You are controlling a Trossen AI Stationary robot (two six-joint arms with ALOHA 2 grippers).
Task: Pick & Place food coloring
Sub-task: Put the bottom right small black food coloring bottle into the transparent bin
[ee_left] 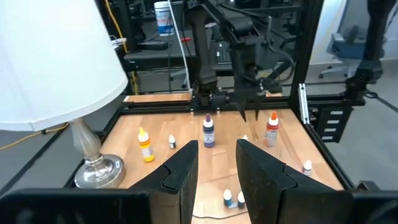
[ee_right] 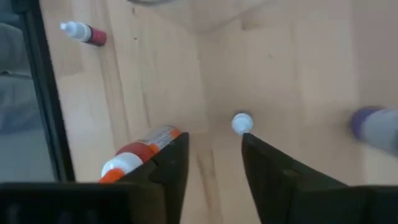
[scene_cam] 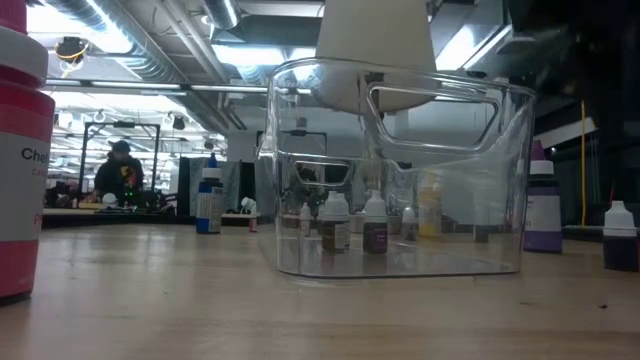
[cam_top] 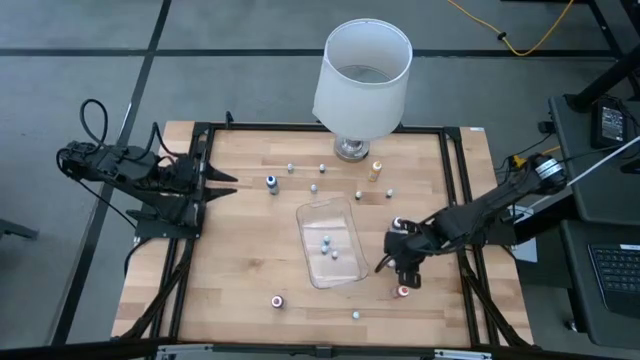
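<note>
Food coloring bottles (cam_top: 272, 183) lie scattered across a wooden table (cam_top: 240, 260), and a few stand inside a clear plastic tray (cam_top: 345, 278) at its middle (two of these show white caps (scene_cam: 335, 203) through the tray wall). A red-and-orange bottle (cam_top: 403, 291) stands on the wood right of the tray, just beside the right gripper (cam_top: 406, 272). That gripper hangs low over the table with its fingers (ee_right: 166, 163) apart, holding nothing. A small white-capped bottle (ee_right: 242, 123) stands just beyond the fingertips. A yellow bottle (cam_top: 376, 169) stands near the base of a white lamp (cam_top: 362, 75) at the far edge. The left gripper (cam_top: 222, 183) waits at the table's left edge, fingers (ee_left: 180, 171) apart and empty.
</note>
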